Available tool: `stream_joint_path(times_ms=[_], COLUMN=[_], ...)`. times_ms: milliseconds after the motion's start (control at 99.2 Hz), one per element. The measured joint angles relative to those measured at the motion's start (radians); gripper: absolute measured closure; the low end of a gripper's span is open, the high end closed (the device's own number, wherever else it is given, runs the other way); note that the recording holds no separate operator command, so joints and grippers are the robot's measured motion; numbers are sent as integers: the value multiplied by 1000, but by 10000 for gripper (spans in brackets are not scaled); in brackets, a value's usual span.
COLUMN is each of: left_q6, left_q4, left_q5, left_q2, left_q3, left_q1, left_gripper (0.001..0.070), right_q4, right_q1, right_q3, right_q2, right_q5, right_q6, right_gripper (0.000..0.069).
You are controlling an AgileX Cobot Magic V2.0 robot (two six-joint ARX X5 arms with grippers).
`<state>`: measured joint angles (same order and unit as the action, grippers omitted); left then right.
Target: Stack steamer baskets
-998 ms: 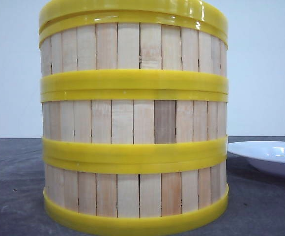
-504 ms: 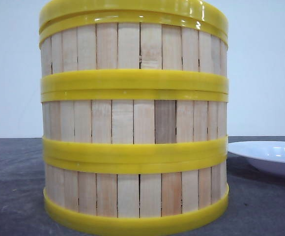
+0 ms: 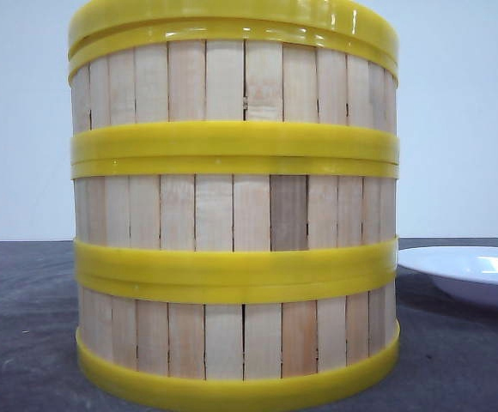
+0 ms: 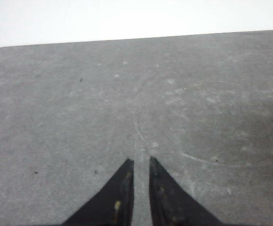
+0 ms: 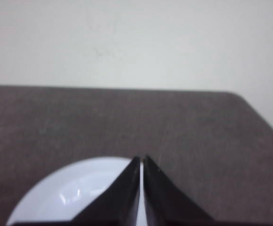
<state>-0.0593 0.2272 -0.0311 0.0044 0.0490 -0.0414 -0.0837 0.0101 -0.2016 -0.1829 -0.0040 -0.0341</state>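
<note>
Stack: three steamer baskets point(image 3: 234, 206) stand one upon another in the front view, rims meeting evenly, walls in line, the bottom one on the dark worktop point(image 3: 26, 326).
Top: an extra yellow band crowns the pile; it may be a lid, though the view cuts it off.
Left pincer point(image 4: 141, 165): tips nearly together with a thin slit between, holding nothing, over bare worktop; no basket lies ahead of it or beside it.
Right pincer point(image 5: 141, 161): tips almost touching, empty, hanging over the far right rim of the white plate point(image 5: 80, 188), which sits directly under and just short of the tips.
Baskets relative to pincers: out of both wrist views, so well apart from either.
Progress: the stacking looks done, judged from the aligned rims.
Step in hand: likely resting clear of the pile.
Doing it well: keep both arms away from the tall stack, move slowly, and avoid brushing the plate beneath the right tips.
</note>
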Motion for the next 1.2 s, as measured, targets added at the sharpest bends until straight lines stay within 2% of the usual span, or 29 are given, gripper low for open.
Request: stream_joint_path(times_ms=[343,1200], left_q6=[0,0], left_q4=[0,0], left_q5=[0,0], left_q2=[0,0], left_q3=[0,0], left_q1=[0,0], left_gripper=[678,678], right_q4=[34,21], right_q1=[0,0], right_q3=[187,187], right_q2=[168,179], right_q5=[-4,-5], right_q6=[-16,-15], right_gripper=[684,684])
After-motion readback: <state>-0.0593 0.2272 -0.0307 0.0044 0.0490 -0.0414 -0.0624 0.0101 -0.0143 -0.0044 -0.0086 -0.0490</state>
